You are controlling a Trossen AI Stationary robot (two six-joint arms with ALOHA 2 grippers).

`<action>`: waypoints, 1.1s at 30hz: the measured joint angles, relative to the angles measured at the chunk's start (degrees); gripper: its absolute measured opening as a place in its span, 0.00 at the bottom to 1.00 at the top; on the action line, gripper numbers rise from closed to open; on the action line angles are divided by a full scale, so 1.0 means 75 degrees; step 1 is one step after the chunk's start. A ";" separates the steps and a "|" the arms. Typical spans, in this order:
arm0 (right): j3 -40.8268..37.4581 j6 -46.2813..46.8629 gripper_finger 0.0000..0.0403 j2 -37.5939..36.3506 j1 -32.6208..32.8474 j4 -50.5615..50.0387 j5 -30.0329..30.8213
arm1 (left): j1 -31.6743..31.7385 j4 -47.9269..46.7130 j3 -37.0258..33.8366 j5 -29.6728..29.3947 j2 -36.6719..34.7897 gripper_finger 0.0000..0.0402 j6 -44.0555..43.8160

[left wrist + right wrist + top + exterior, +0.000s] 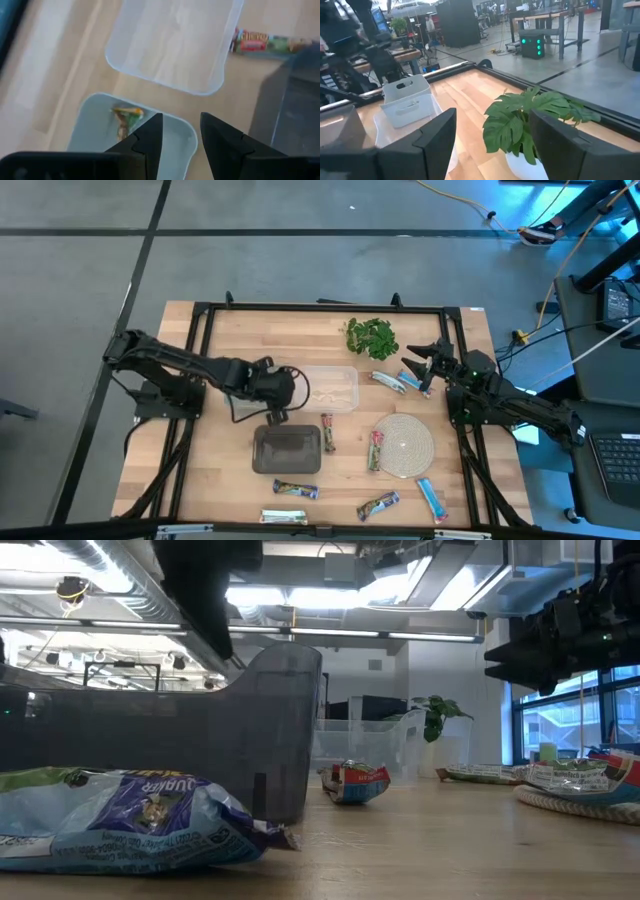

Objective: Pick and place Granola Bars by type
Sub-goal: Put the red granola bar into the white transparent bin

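**Left gripper over a small bin with a bar in it, right arm waiting by the plant**

I have the left gripper (181, 142) hanging above a small pale bin (90, 120), its fingers (150, 137) parted by a narrow gap with nothing between them. A green and brown-orange granola bar (125, 117) lies inside that bin, below the fingertips. Just beyond it sits a clear tray (328, 387), which looks bare from the left wrist camera. A dark bin (287, 448) stands next to that, nearer the table's front edge.

The right gripper (422, 366) hovers at the far right of the table, near the leafy green plant (372, 337). Its fingers stand wide apart and hold nothing.

The other granola bars are spread over the wooden table (220, 480). One green-and-red bar (328, 432) lies beside the dark bin, another (376, 450) rests on the edge of the round woven mat (405, 445). A bar (390, 382) lies just in front of the right gripper. Along the front edge I see a blue bar (295, 490), a silver-yellow bar (283, 517), another bar (378, 505) and a light blue bar (432, 498).
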 joint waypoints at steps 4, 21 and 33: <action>0.0000 0.0177 0.62 0.0000 0.0000 0.0215 -0.0319 | -0.0650 0.0236 -0.0006 -0.0974 -0.0306 0.31 -0.0181; 0.2088 -0.2143 0.62 0.1568 0.0820 0.0411 -0.2076 | -0.1076 0.6608 -0.3551 -0.0193 -0.2663 0.32 0.1069; 0.4532 -0.4815 0.62 0.5893 0.3299 -0.0015 -0.1801 | -0.0956 1.2055 -0.5771 0.0659 -0.3407 0.31 0.3432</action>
